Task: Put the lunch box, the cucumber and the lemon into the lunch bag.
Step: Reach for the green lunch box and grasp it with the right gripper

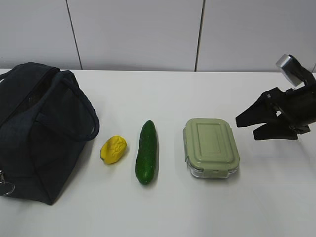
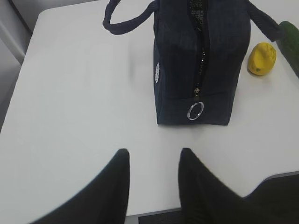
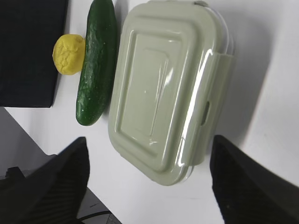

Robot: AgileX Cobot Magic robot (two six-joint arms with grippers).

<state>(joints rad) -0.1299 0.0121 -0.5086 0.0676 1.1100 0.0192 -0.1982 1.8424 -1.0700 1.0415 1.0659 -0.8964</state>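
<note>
The navy lunch bag (image 1: 34, 128) stands at the table's left, handles up. To its right lie the yellow lemon (image 1: 113, 149), the dark green cucumber (image 1: 146, 152) and the lunch box (image 1: 211, 146) with its sage-green lid, in a row. My right gripper (image 1: 245, 127) is open and hovers just right of the lunch box, apart from it. In the right wrist view its jaws (image 3: 149, 140) stand wide on either side of the box's (image 3: 163, 88) near end. My left gripper (image 2: 152, 156) is open and empty, short of the bag (image 2: 187, 60) and its ring pull (image 2: 195, 110).
The white table (image 1: 276, 197) ends at a pale wall behind. In the left wrist view the table's edge (image 2: 154, 215) runs under the fingers, and the lemon (image 2: 261, 58) and the cucumber's tip (image 2: 290, 32) lie beyond the bag. My left arm is out of the exterior view.
</note>
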